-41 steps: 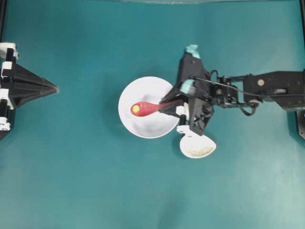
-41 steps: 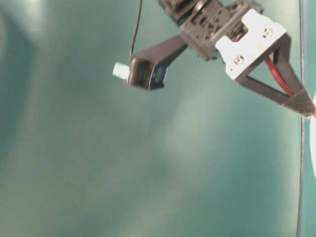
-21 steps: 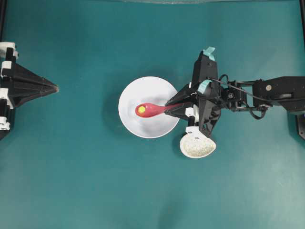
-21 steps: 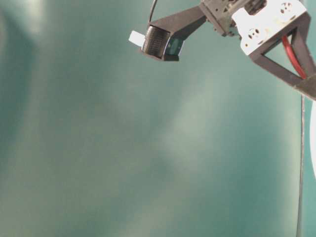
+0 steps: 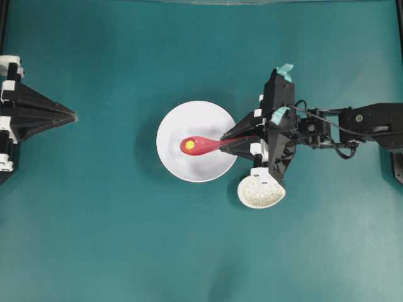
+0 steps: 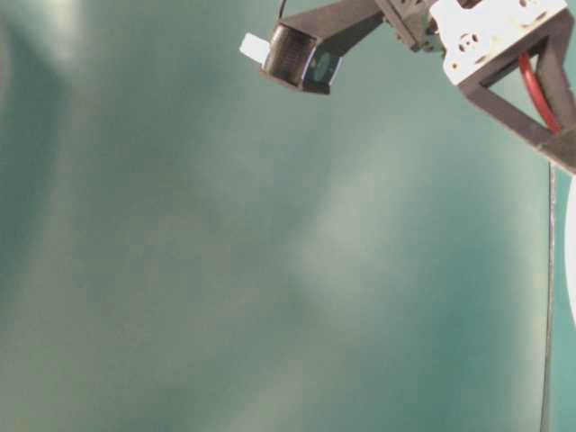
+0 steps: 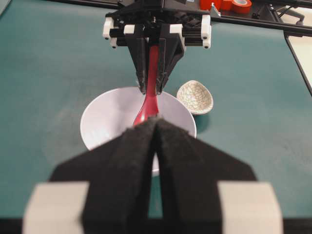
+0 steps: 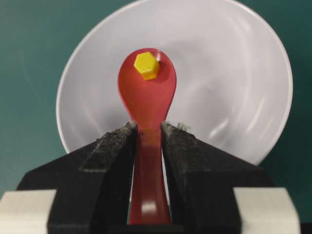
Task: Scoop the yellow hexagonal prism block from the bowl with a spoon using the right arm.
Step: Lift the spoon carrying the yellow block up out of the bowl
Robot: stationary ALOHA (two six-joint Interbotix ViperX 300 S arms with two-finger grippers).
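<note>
The yellow hexagonal prism block (image 8: 146, 65) lies in the head of the pink-red spoon (image 8: 146, 97), near its far tip. My right gripper (image 8: 147, 127) is shut on the spoon's handle and holds it above the white bowl (image 8: 234, 73). From overhead, the spoon (image 5: 201, 145) with the block (image 5: 189, 145) hangs over the bowl (image 5: 189, 119), and the right gripper (image 5: 225, 141) stands at the bowl's right rim. My left gripper (image 5: 74, 116) rests shut at the far left, holding nothing. In the left wrist view the shut left gripper (image 7: 156, 123) points at the bowl (image 7: 107, 117) and spoon (image 7: 148, 103).
A small speckled egg-shaped dish (image 5: 259, 192) sits right of the bowl, below the right gripper, also seen as the dish (image 7: 195, 97) in the left wrist view. Red tape rolls (image 7: 233, 5) lie at the table's far edge. The right arm's wrist camera (image 6: 292, 56) hangs high in the table-level view.
The right gripper has pulled to the right and sunk slightly, carrying the spoon with the block in it. The speckled dish is still partly covered at its top edge. The left arm has not moved.
</note>
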